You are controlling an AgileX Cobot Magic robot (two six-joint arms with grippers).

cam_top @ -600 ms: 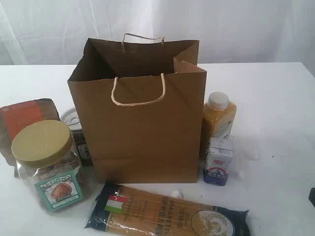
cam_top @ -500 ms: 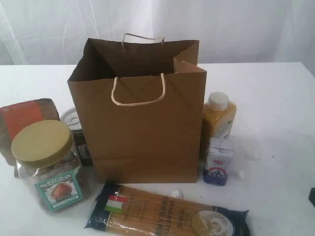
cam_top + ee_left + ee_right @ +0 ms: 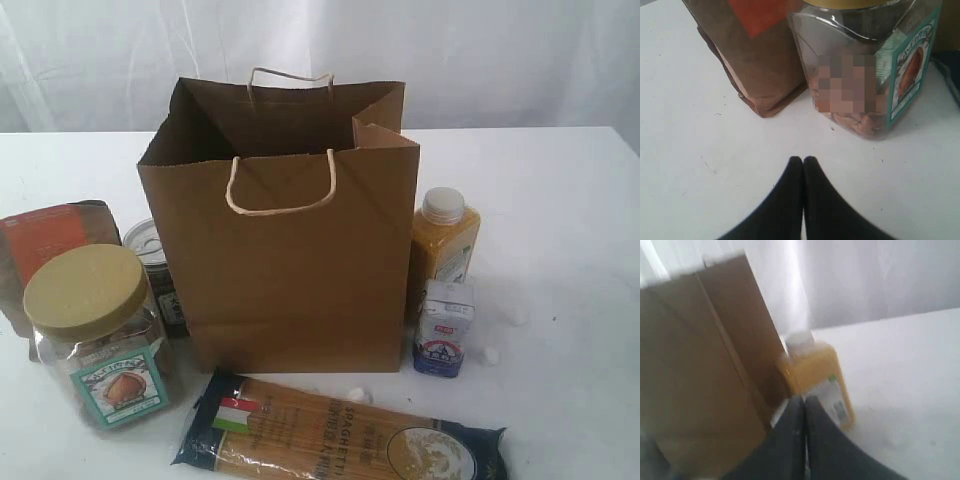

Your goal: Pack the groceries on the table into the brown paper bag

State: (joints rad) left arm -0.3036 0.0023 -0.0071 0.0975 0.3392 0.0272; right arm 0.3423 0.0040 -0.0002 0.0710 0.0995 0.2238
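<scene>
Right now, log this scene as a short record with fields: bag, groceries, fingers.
bag: brown paper bag, upright, top open, on the table
exterior view, left of bag: jar, pouch, can
right of bag: bottle, carton in front of it
in front of bag: spaghetti packet, lying flat
left fingers: shut, empty, short of the jar
right fingers: shut, empty, pointing at the bottle
packed: nothing seen; bag's inside hidden

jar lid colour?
Tan, a dull yellowish shade. The jar lid shows best in the exterior view.
</scene>
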